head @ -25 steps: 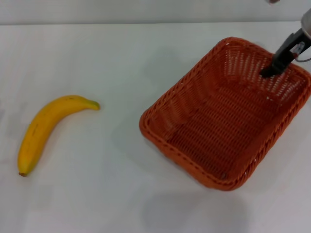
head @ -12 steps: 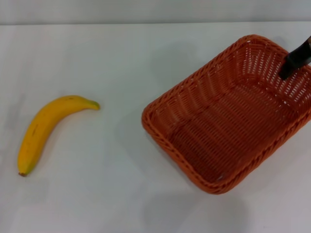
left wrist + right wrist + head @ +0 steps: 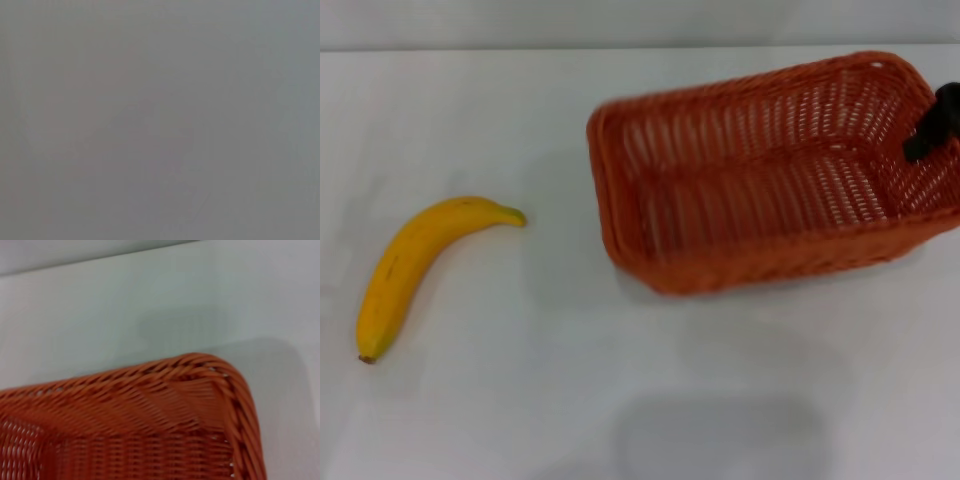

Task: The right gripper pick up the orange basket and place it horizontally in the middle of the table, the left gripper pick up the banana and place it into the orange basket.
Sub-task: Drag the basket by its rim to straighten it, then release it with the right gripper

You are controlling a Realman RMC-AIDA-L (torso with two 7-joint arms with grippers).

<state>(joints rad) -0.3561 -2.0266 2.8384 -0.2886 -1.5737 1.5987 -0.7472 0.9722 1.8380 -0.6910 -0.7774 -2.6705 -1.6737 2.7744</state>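
The orange basket (image 3: 760, 255) hangs tilted over the right half of the table (image 3: 570, 400), its long side running left to right and its open top turned toward the far side. My right gripper (image 3: 923, 145) is shut on the basket's right end wall, with one black finger showing inside it. The right wrist view shows a braided corner of the orange basket (image 3: 200, 371) above the white table (image 3: 150, 300). The banana (image 3: 415, 268) lies on the table at the left, well apart from the basket. The left gripper is out of view, and its wrist view is plain grey.
The table's far edge meets a grey wall at the top of the head view. A soft shadow lies on the table near the front middle.
The basket has swung from a diagonal lie to a left-right lie, risen and tipped, carried by my right gripper. The banana has not moved.
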